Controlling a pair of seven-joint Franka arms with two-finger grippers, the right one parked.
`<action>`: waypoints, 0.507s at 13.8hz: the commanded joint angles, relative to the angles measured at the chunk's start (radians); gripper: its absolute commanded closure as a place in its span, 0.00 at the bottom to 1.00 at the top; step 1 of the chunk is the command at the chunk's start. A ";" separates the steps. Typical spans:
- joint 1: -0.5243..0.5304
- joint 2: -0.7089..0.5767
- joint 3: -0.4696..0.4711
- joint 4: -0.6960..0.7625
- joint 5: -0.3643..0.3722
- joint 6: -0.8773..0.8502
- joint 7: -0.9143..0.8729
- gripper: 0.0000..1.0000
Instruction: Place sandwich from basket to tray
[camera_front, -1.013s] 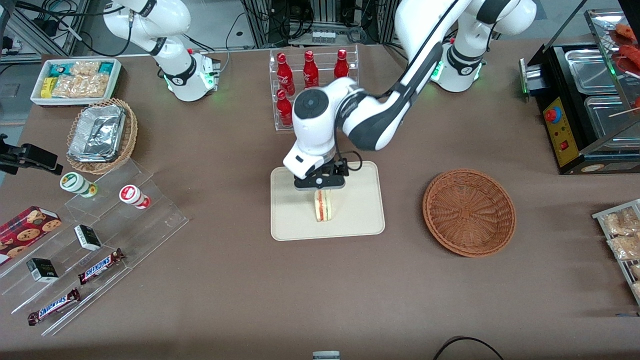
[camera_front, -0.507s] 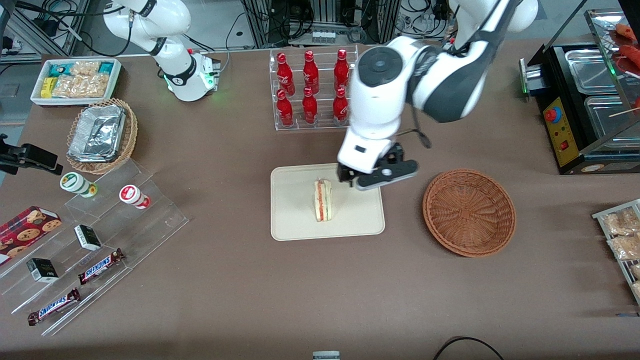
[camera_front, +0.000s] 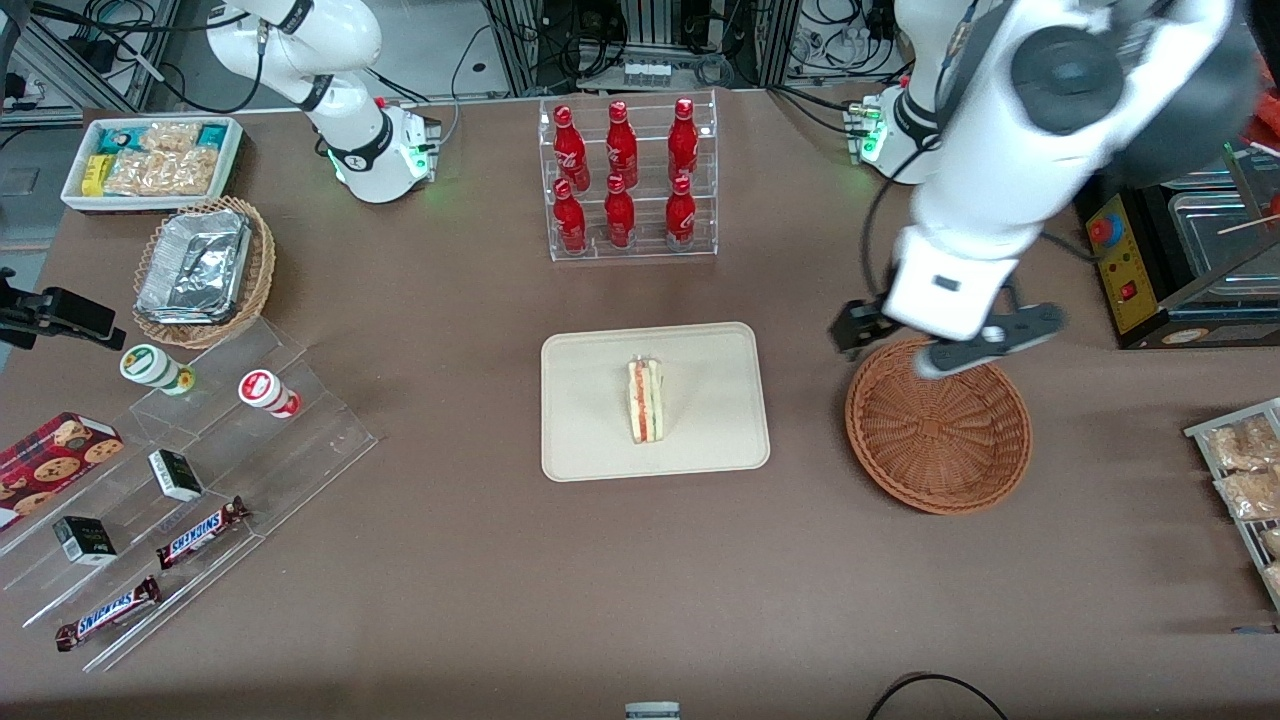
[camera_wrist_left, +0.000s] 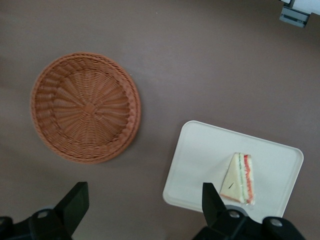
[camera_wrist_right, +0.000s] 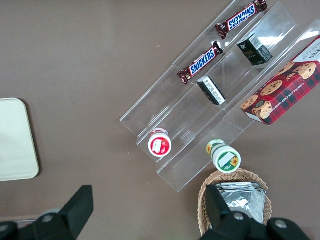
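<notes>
Brown tabletop: sandwich (camera_front: 647, 401) lies on tray (camera_front: 590, 445); gripper (camera_front: 940, 345) (fingers spread, holding nothing) hangs above basket (camera_front: 938, 450).

A lab's mock snack shop: cable racks (camera_front: 650, 40), stocked display shelves (camera_front: 190, 470).

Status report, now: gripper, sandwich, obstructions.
Gripper open, empty, raised above the basket rim. Sandwich standing on the tray, released. Basket empty. Nothing in the way.
</notes>
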 joint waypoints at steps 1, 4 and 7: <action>0.107 -0.067 -0.010 -0.032 -0.049 -0.069 0.170 0.00; 0.197 -0.099 -0.010 -0.037 -0.051 -0.131 0.318 0.00; 0.268 -0.157 -0.009 -0.084 -0.051 -0.143 0.437 0.00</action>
